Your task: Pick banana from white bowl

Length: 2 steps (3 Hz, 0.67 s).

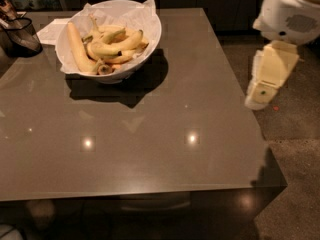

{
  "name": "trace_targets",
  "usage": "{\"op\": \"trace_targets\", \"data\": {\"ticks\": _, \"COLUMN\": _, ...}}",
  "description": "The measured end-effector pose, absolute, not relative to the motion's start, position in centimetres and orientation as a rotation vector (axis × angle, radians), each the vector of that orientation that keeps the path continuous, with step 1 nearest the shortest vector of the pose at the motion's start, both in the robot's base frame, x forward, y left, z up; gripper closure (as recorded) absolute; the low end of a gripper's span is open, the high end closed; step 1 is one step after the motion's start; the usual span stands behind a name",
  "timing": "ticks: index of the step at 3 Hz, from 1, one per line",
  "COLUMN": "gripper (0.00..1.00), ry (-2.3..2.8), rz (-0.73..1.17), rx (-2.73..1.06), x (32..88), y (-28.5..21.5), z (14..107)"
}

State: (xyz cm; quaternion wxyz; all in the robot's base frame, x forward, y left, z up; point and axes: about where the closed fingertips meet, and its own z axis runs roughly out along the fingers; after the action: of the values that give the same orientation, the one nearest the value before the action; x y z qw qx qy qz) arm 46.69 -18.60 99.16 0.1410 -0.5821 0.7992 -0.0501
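The white bowl stands on the far left part of the brown table, lined with crinkled white paper that sticks up above its rim. Several yellow bananas lie in it: a long one along the left side and curved ones in the middle. My gripper, cream-coloured, hangs down from the white arm beside the table's right edge, well to the right of the bowl and apart from it. It holds nothing that I can see.
A dark mesh basket stands at the table's far left edge, with a white sheet lying behind the bowl. Speckled floor runs along the table's right side. Dark cabinets line the back.
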Motion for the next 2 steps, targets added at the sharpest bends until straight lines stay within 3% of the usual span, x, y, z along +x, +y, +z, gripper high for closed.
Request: {"op": "trace_targets", "data": {"ticks": 2, "gripper": 0.0, "ry": 2.31, "rz": -0.127, "rx": -1.653, "x": 47.38, "y": -17.93, "z": 99.3}}
